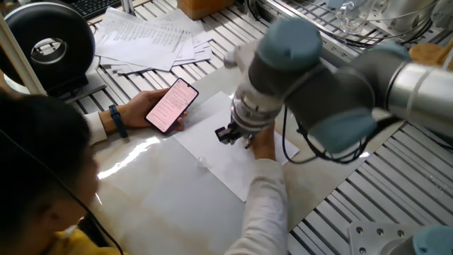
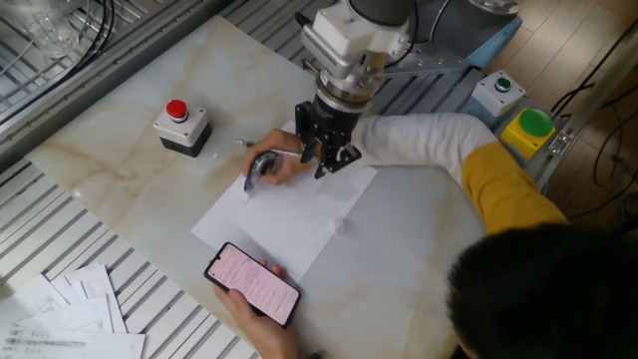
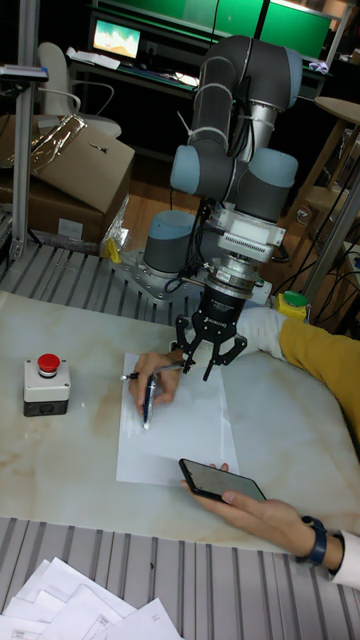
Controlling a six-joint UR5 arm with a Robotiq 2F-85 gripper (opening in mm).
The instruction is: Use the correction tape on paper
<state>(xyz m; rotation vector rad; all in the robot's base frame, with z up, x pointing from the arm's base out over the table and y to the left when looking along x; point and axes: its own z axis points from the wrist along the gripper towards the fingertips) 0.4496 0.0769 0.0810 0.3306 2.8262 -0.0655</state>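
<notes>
The paper [image 2: 289,214] is a blank white sheet lying on the marble table top [image 2: 120,170]; it also shows in the tall fixed view as the paper [image 3: 175,430] and in one fixed view as the paper [image 1: 212,145]. A person's hand holds the correction tape [image 2: 260,168], a small dark grey dispenser, tip down on the sheet's left far corner, also visible as the correction tape [image 3: 148,398]. My gripper [image 2: 321,165] hovers just right of that hand, above the sheet's far edge, open and holding nothing. It appears again as my gripper [image 3: 208,368] and my gripper [image 1: 233,136].
A second hand holds a phone [image 2: 252,282] at the sheet's near edge. A red button box [image 2: 179,125] stands left of the paper, and a slim pen [image 2: 247,145] is held in the hand with the tape. The person's sleeve [image 2: 419,150] crosses the table. Printed sheets [image 1: 152,39] are fanned at the front.
</notes>
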